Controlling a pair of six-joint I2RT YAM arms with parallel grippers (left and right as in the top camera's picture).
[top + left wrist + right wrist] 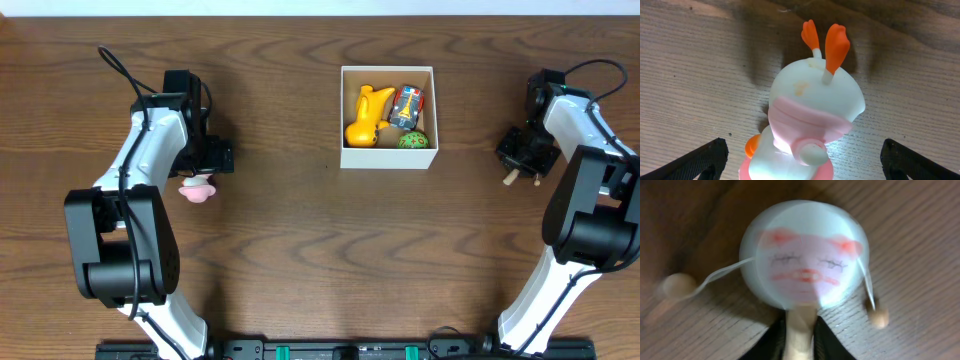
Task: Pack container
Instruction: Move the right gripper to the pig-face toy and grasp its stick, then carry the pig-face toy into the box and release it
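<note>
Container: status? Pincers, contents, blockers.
Left pincer open over white-pink toy on table. Right pincer shut on pig-face rattle drum handle. Container holds yellow duck, green ball, a third toy. Nothing between either pincer and it.

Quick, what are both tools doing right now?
Left tool: open over the pink toy.
Right tool: closed on the face drum.

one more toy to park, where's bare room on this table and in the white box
Widest bare patch: the middle of the brown wooden table, nearer the robot than the square white cardboard container. Another strip lies between the container and the pink-and-white plastic toy under the left gripper. Inside the container it is crowded: yellow plastic toy, red-and-blue toy, green ball.
</note>
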